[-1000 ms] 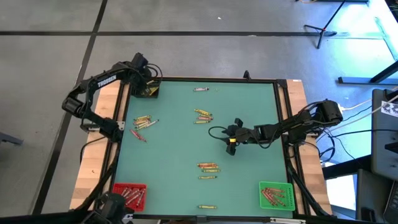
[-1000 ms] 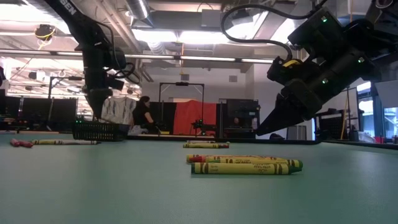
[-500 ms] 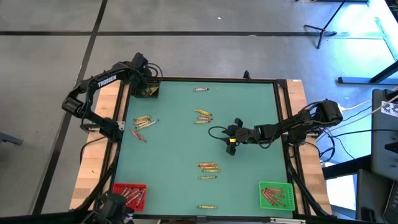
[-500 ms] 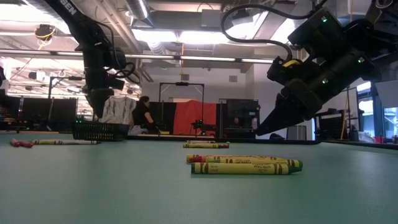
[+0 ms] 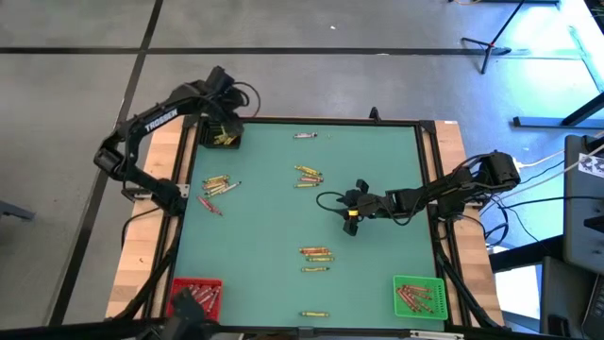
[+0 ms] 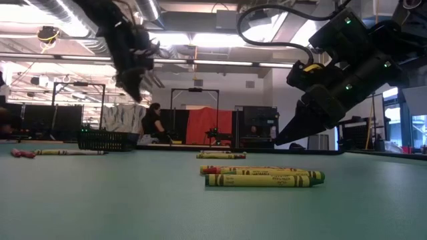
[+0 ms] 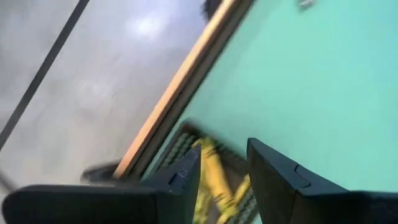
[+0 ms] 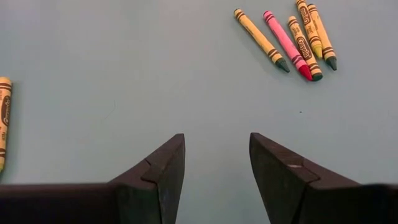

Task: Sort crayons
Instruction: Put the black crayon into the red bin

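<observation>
The left gripper (image 5: pixel 219 83) hangs raised at the far left corner of the table, its two dark fingers (image 7: pixel 273 180) parted by a narrow gap with nothing between them. Directly under it sits a black bin (image 5: pixel 224 138) holding yellow crayons (image 7: pixel 214 180), seen through the gap in the left wrist view. Outward from there, toward the near side of the green table (image 5: pixel 264 246), lies a loose cluster of crayons (image 5: pixel 218 183) by the left edge, with a pink one (image 5: pixel 209 205) just beyond it. Farther along that edge, at the near left corner, stands a red bin (image 5: pixel 197 292) with crayons inside.

The right gripper (image 5: pixel 351 223) hovers low over the middle of the table, fingers (image 8: pixel 163 168) spread moderately and empty, bare mat beneath them. Ahead of it in the right wrist view lies a group of five crayons (image 8: pixel 292 38), four yellow and one pink, near but apart from the fingertips; a single yellow crayon (image 8: pixel 4 118) lies off to one side. On the near side of this gripper is another small cluster (image 5: pixel 317 254), and beyond it a lone crayon (image 5: pixel 314 314) at the near edge. A green bin (image 5: pixel 417 296) with crayons occupies the near right corner. A single pale crayon (image 5: pixel 303 136) lies at the far edge.
</observation>
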`<state>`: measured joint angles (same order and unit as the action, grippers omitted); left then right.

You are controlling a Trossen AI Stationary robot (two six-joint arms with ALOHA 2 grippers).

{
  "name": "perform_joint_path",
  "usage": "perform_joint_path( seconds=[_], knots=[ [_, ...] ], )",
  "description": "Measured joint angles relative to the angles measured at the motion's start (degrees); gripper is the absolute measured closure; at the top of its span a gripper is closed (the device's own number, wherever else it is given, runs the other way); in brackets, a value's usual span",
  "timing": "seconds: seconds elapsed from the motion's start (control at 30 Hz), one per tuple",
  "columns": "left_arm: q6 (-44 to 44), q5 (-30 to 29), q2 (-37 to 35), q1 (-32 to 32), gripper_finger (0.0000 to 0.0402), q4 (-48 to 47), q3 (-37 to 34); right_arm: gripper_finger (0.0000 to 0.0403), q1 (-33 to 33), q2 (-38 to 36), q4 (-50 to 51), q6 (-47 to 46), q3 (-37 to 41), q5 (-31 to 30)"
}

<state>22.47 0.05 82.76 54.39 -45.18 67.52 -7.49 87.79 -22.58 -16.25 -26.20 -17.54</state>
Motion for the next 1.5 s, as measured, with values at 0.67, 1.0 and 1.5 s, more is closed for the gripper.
perform_joint_path(
  seconds=[0.67, 1.0, 1.5],
  knots=[
    [-4.7, 10.8, 3.8, -19.6, 0.0289, 16.0, 0.2, 0.0227, 0.0, 0.0, 0.0, 0.0, 0.0, 0.0],
    [-5.4, 11.2, 16.0, -24.0, 0.0289, 25.2, 0.2, 0.0227, 0.0, 0.0, 0.0, 0.0, 0.0, 0.0],
    [0.5, 15.0, 25.8, -25.2, 0.0289, 27.6, 0.2, 0.0227, 0.0, 0.0, -0.3, 0.0, 0.0, 0.0]
  ],
)
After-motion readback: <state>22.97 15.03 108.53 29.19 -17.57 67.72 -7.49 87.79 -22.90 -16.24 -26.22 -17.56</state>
